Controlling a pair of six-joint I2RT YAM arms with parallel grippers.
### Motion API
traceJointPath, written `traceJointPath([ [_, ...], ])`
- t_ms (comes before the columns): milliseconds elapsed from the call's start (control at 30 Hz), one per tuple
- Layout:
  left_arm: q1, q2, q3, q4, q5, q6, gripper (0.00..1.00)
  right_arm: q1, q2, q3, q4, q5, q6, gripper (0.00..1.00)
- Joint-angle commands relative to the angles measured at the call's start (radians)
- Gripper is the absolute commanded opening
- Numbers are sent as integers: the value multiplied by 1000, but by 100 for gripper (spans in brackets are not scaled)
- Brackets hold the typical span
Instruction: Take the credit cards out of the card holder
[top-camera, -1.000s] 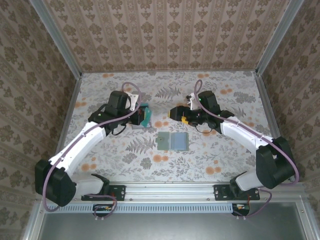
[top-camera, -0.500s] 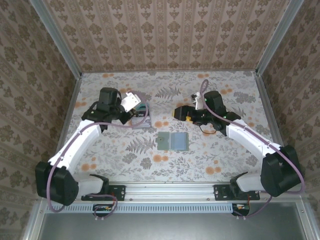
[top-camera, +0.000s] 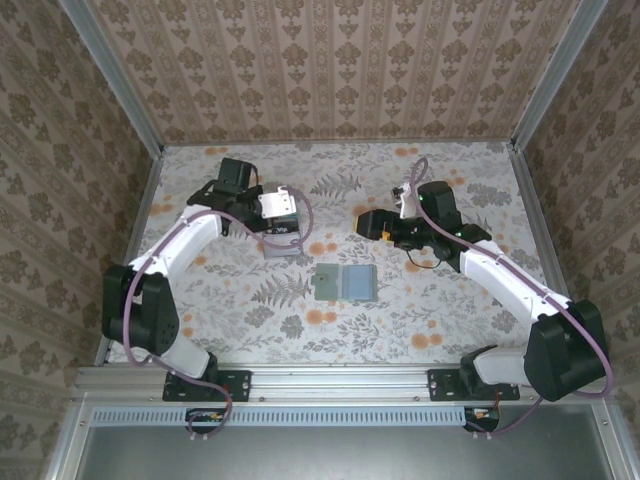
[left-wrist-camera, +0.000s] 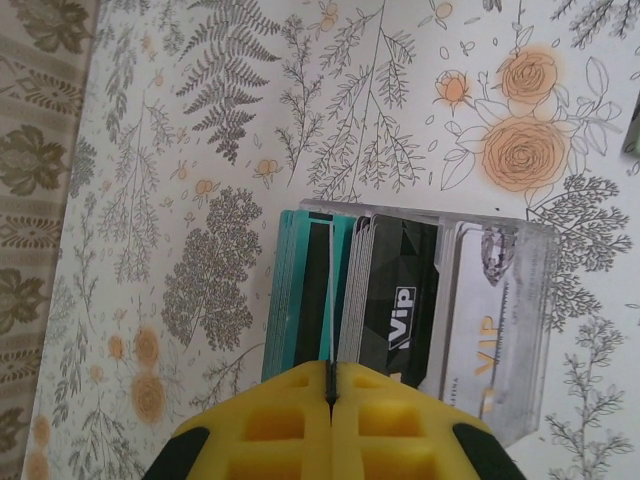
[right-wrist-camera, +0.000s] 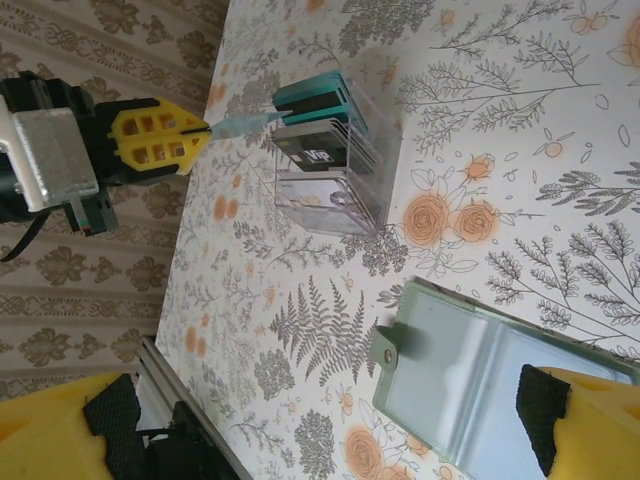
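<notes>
L gripper (left-wrist-camera: 330, 378), pinched on teal card (right-wrist-camera: 245, 121), has moved it to the box (right-wrist-camera: 385, 170); R gripper (top-camera: 366, 222) gapes empty. Holder (right-wrist-camera: 470, 380) open; deposit next.

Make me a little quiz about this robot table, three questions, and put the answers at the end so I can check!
1. True or false: the wallet is lying open.
2. Pick one. What is the left gripper pinching?
A) a teal card
B) the wallet
C) nothing at all
3. Fill in the missing word: the right gripper has its jaws ____.

Key: 1 true; 2 A; 3 open.
</notes>
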Motion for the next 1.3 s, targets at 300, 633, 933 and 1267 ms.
traceJointPath([
  [300, 22, 100, 52, 0, 31, 73, 0, -29, -5, -4, -22, 9, -23, 100],
  [633, 25, 143, 65, -3, 36, 79, 0, -42, 25, -2, -4, -6, -15, 100],
  [933, 25, 166, 71, 32, 4, 62, 30, -46, 40, 1, 9, -16, -10, 100],
  [1267, 26, 205, 102, 28, 25, 27, 0, -48, 45, 3, 6, -19, -12, 100],
])
